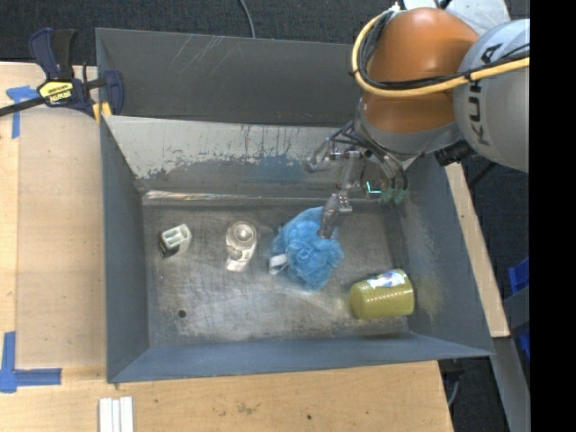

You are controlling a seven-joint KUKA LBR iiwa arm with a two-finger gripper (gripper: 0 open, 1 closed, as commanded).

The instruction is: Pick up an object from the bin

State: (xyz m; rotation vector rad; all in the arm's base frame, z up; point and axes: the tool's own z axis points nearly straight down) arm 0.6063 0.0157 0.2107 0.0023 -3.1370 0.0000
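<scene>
My gripper [329,221] hangs under the orange-covered wrist at the right of the bin's middle, its tip right at the upper right edge of a crumpled blue mesh puff [309,250]. The puff lies on the bin floor with a small white tag at its left side. An olive-yellow jar [382,296] with a white label lies on its side just below and to the right of the puff, clear of the gripper.
A small clear plastic cup [240,245] sits left of the puff. Farther left lies a little grey-white block [175,238]. The arm and its orange cover hang over the bin's back right corner. Bare floor runs along the front and left.
</scene>
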